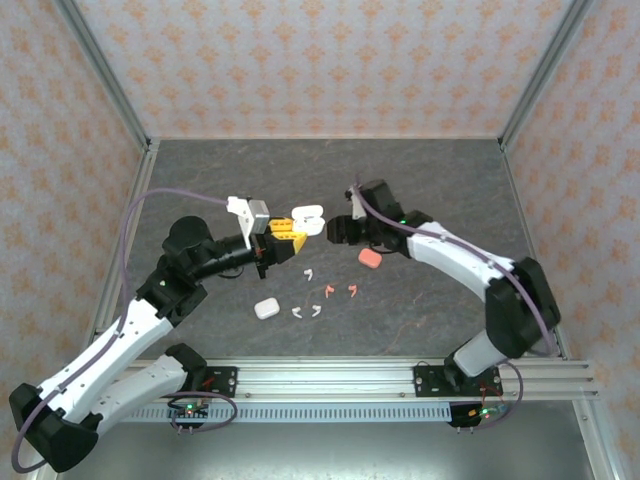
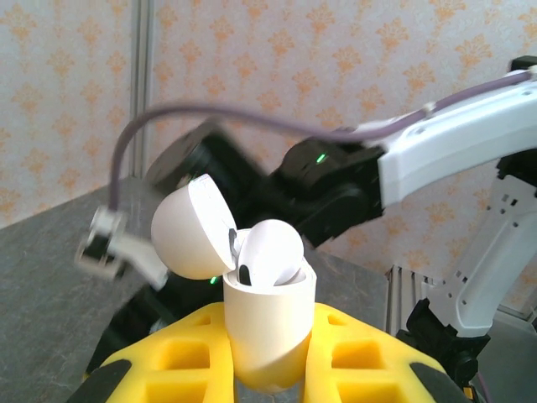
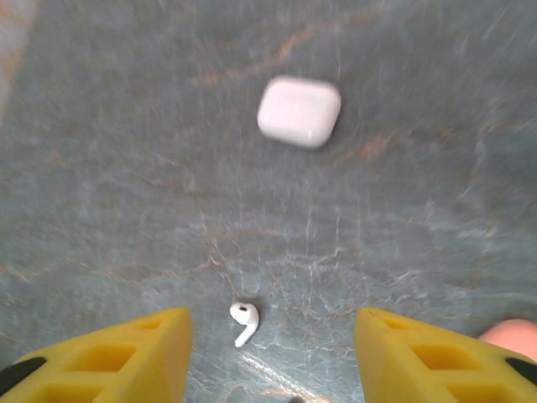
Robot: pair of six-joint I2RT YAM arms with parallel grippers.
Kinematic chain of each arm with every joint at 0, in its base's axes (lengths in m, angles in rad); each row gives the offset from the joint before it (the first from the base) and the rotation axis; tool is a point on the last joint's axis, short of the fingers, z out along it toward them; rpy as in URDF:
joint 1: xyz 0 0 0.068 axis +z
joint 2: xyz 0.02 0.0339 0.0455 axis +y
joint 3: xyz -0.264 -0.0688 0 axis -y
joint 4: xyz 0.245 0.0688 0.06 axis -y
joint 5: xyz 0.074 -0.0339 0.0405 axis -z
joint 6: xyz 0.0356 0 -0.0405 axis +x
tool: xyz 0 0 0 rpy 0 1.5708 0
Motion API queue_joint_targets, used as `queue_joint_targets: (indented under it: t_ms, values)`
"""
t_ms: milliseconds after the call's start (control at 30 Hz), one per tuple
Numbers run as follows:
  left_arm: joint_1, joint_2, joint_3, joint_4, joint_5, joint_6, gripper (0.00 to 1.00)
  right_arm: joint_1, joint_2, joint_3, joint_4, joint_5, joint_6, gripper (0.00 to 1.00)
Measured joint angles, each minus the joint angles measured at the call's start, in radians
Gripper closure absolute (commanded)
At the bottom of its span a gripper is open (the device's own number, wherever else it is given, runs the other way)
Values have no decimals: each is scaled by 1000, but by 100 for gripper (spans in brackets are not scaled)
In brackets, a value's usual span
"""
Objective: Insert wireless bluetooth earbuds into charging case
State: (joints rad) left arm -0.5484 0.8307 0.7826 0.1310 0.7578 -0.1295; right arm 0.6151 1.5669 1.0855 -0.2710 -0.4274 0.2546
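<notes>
Wireless bluetooth earbuds [image 1: 308,272], tiny hooked, stemmed pieces of glossy plastic, lie scattered at the centre of the top view on the dark, veined, stone-look tabletop [image 1: 420,180]: three white, two salmon-pink [image 1: 329,291]. Another earbud [image 2: 268,252] sits in the smooth white pebble-like charging case [image 2: 268,323], its lid [image 2: 191,228] flipped open, pinched by the left gripper [image 1: 285,238] between yellow pocketed fingers [image 2: 361,357]. The right gripper [image 3: 270,336] hangs spread and empty above one white earbud. A closed white case [image 1: 265,309] and a salmon case [image 1: 369,258] lie nearby.
</notes>
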Motion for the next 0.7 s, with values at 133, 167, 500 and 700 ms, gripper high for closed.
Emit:
queue_joint_targets:
  t_ms: [133, 167, 500, 700]
  values:
    - [0, -21, 0, -4, 0, 0, 100, 69, 146, 11, 20, 0, 22, 48]
    - [0, -26, 0, -7, 0, 0, 100, 81, 172, 16, 20, 0, 26, 48]
    - [0, -63, 0, -14, -1, 8, 100, 155, 308, 102, 18, 2, 50, 55]
    - [0, -63, 0, -15, -1, 8, 100, 170, 344, 110, 6, 2, 49, 58]
